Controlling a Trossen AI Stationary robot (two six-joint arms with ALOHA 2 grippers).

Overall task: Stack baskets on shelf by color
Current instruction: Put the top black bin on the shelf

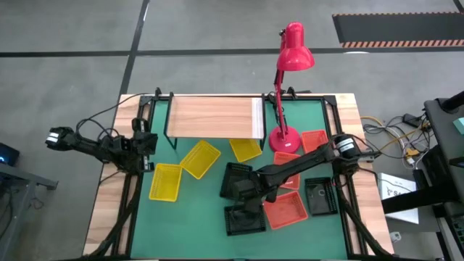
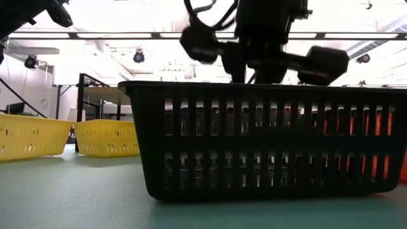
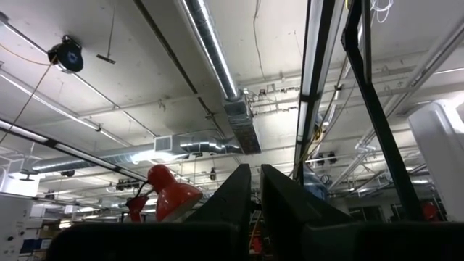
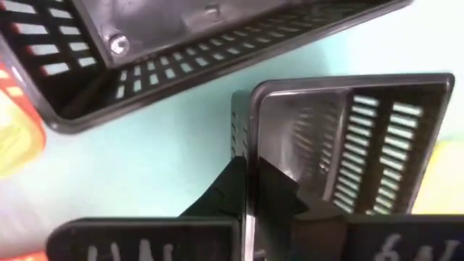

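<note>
Three black baskets are on the green table: one at the middle (image 1: pixel 238 180), one nearer the front edge (image 1: pixel 244 219), one at the right (image 1: pixel 319 197). My right gripper (image 1: pixel 251 191) is shut on the middle black basket (image 4: pixel 348 138). In the low view the near black basket (image 2: pixel 267 146) hides that hold. Yellow baskets (image 1: pixel 165 181) (image 1: pixel 199 158) (image 1: pixel 245 148) and orange-red baskets (image 1: pixel 285 209) (image 1: pixel 314 141) lie around them. The wooden shelf (image 1: pixel 214 117) stands at the far side. My left gripper (image 3: pixel 255 196) is shut, raised off the table's left edge (image 1: pixel 54 136). My right gripper pinches a side wall of the middle black basket just under its rim (image 4: pixel 244 138), close to a corner. One finger (image 4: pixel 279 192) is inside the basket and the other (image 4: pixel 217 196) outside. The fingers slant down from the table's right. The basket's bottom rests on the table.
A red desk lamp (image 1: pixel 290 51) stands with its round base (image 1: pixel 284 139) right of the shelf, among the orange-red baskets. A third orange-red basket (image 1: pixel 286 159) lies under my right arm. Bare green table shows at the front left (image 1: pixel 181 225).
</note>
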